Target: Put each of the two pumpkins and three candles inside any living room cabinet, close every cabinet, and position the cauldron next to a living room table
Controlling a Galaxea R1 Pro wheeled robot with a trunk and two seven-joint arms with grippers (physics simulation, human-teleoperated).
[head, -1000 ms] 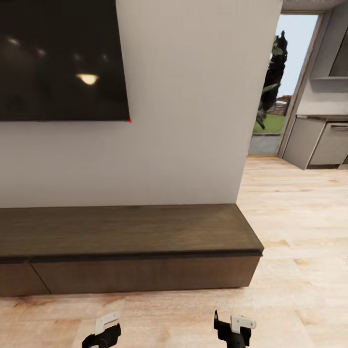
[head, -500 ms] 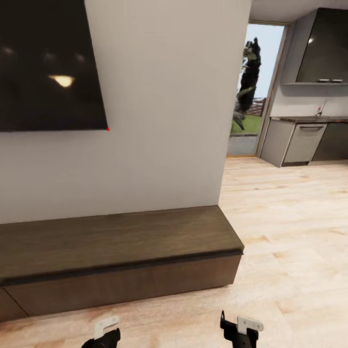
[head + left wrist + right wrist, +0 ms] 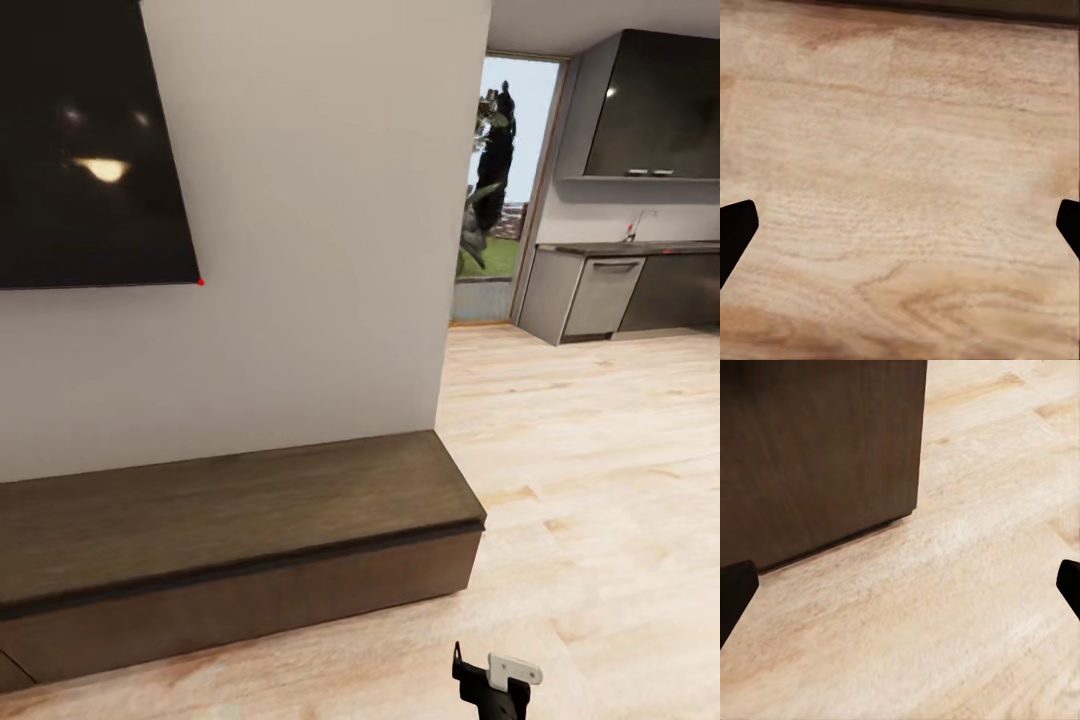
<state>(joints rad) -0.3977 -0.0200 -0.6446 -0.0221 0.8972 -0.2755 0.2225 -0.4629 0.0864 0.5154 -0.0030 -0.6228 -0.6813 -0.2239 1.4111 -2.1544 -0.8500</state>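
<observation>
The cabinet (image 3: 230,520) is a long, low, dark brown unit against the white wall, with its drawer fronts shut. Its right end (image 3: 817,450) fills one side of the right wrist view, standing on the plank floor. My right gripper (image 3: 492,685) sits at the bottom edge of the head view, over the floor in front of the cabinet's right end. Its dark fingertips stand far apart with nothing between them, so the right gripper (image 3: 900,585) is open. My left gripper (image 3: 900,225) is open too, over bare floor. The pumpkins, candles, cauldron and table are out of view.
A black wall TV (image 3: 80,150) hangs above the cabinet. Right of the wall corner, the light wood floor (image 3: 600,450) runs on to a glass door (image 3: 495,190) and grey kitchen units (image 3: 620,290).
The head view has swung to the right, so the cabinet and TV sit further left in the picture and more kitchen shows. The left gripper has slipped off the bottom edge.
</observation>
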